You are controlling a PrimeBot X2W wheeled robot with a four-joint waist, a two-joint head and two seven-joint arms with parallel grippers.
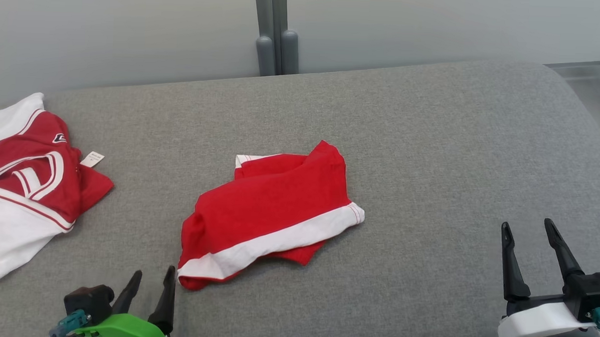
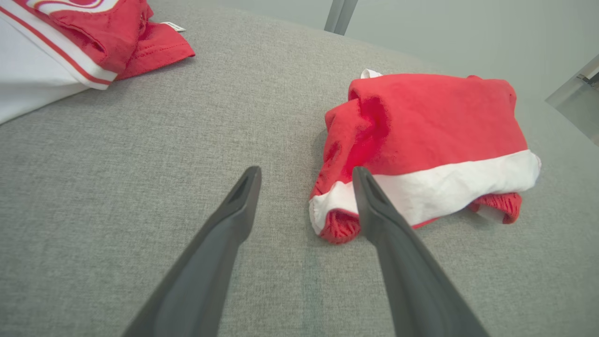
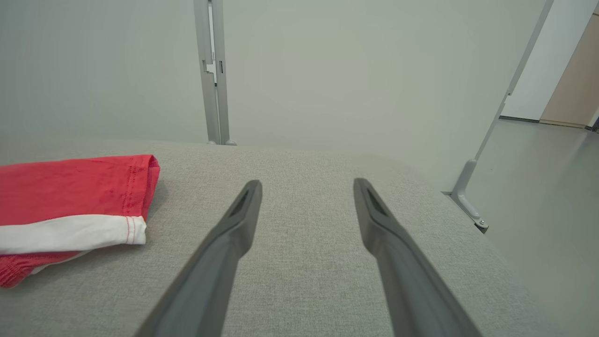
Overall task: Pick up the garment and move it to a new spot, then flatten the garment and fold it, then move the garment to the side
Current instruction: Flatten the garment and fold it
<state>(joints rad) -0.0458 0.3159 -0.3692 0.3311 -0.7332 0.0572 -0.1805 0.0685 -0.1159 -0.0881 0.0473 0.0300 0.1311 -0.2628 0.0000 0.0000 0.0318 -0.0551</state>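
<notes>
garment [image 1: 271,212] loosely folded, unheld | left gripper [image 1: 154,271] open beside it | right gripper [image 1: 527,224] open, apart | likely left: pick up and move, flatten, fold, move aside

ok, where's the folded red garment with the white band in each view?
Head view: red garment at centre, slightly left, on the grey cushion.
Left wrist view: right of centre.
Right wrist view: at the left edge, cut off by the frame.
Shared landmark: the grey post behind the cushion's far edge.
</notes>
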